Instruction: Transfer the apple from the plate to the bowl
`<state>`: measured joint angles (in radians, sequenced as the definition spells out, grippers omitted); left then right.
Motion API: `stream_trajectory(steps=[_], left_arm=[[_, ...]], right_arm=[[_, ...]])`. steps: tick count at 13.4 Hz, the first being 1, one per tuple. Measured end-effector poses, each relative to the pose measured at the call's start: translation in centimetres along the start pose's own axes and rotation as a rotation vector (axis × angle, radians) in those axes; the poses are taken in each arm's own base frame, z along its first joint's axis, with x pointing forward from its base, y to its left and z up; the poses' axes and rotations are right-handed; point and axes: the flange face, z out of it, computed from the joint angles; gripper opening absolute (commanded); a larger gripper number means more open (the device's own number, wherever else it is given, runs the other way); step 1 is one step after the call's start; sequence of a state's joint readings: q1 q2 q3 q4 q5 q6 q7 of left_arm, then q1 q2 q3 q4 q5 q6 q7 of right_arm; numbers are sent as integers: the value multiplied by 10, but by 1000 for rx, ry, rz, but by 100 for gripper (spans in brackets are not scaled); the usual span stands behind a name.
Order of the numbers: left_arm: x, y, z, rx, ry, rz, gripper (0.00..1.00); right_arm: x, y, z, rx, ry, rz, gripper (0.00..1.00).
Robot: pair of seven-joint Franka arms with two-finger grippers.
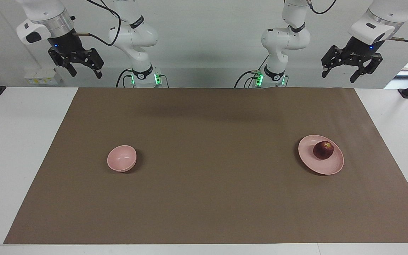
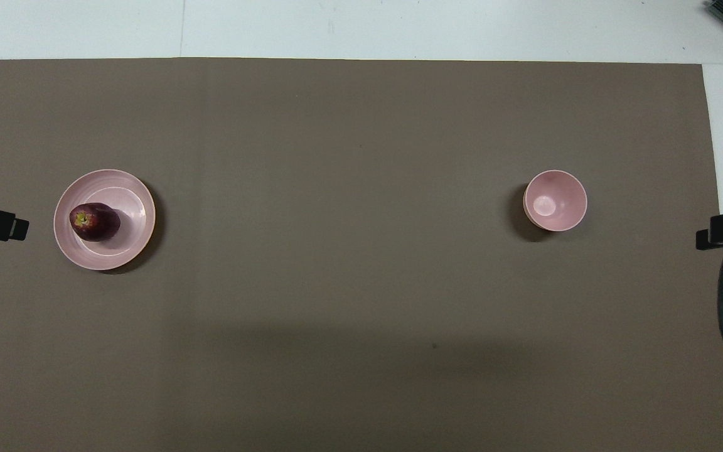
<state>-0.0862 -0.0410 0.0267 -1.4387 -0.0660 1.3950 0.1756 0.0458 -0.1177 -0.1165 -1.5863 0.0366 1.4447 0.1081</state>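
Both arms are waiting at the two ends of the bench, raised in the air. The left hand [image 1: 352,70] is hanging over the middle of the left arm's end, its fingers spread and holding nothing; the right hand [image 1: 78,65] is hanging over the middle of the right arm's end, likewise spread and holding nothing. Farther in, on the brown mat [image 1: 204,198] covering the bench [image 1: 12,141], the plate [image 1: 312,161] is lying toward the left arm's end, about midway between the robots' edge and the outer edge. The apple [image 1: 323,150] is sitting on the plate, its stalk end tipped toward the bench's end edge. The bowl [image 1: 121,158] is standing upright toward the right arm's end, well apart from the plate and with nothing in it.

Step in hand, as judged: none is under way yet; the apple is still waiting to be picked. The next move is calling for the left hand to descend over the plate, straddling the apple with fingers wide, since a round fruit is liable to roll.
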Motion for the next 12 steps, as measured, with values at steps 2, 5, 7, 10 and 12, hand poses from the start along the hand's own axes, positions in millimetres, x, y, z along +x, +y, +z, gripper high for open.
stream_trajectory(steps=[2, 5, 7, 10, 12], left_arm=[[3, 1, -2, 11, 21, -1, 100], [8, 4, -5, 34, 59, -87, 100], [8, 3, -5, 45, 59, -148, 100], [8, 3, -4, 57, 56, -167, 100], [6, 2, -2, 58, 34, -173, 100]], right_arm=[[0, 0, 0, 0, 0, 0, 100], [0, 0, 0, 0, 0, 0, 100], [0, 0, 0, 0, 0, 0, 100], [0, 0, 0, 0, 0, 0, 100], [0, 0, 0, 0, 0, 0, 100]])
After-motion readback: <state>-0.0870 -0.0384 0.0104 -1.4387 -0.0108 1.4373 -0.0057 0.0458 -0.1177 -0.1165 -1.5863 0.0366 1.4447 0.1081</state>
